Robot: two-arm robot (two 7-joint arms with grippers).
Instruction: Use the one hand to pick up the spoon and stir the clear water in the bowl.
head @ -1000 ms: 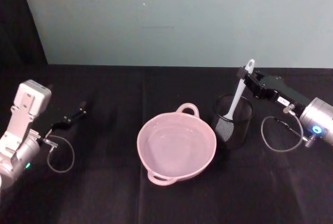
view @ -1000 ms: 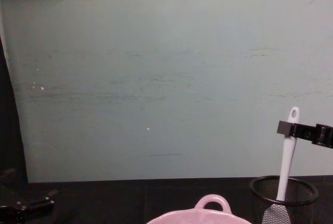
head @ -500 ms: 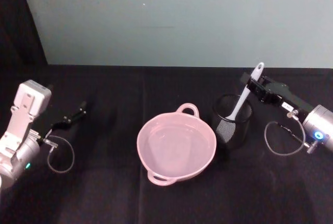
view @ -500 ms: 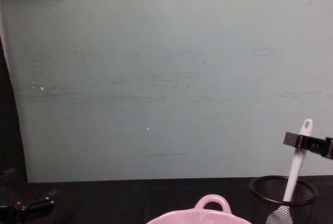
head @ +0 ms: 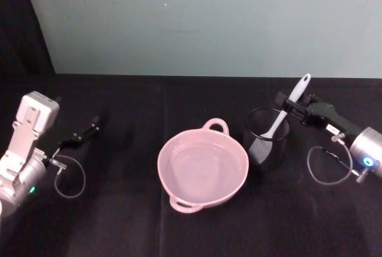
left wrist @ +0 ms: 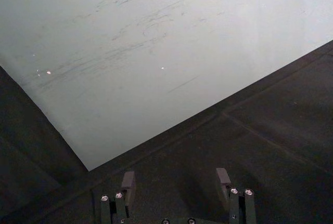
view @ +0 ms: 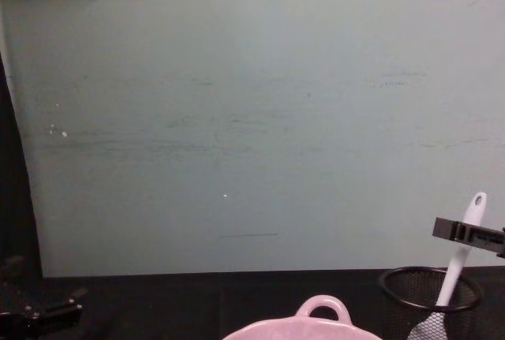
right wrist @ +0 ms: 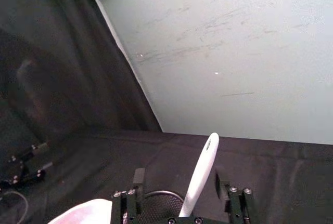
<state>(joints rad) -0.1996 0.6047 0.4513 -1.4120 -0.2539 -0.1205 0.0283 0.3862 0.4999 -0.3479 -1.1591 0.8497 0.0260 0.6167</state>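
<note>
Right hand [head: 290, 107] fingers spread either side of the white spoon [head: 285, 111] handle, not clamped; spoon leans in wire-mesh cup [head: 266, 139]. Pink bowl [head: 202, 166] left of hand. Left hand [left wrist: 177, 183] open, empty.

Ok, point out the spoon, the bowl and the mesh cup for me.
spoon [head: 296, 93]: head view, on the upper handle.
bowl [head: 173, 149]: head view, on the pink rim at its left side.
mesh cup [head: 260, 151]: head view, on the front mesh wall.
</note>
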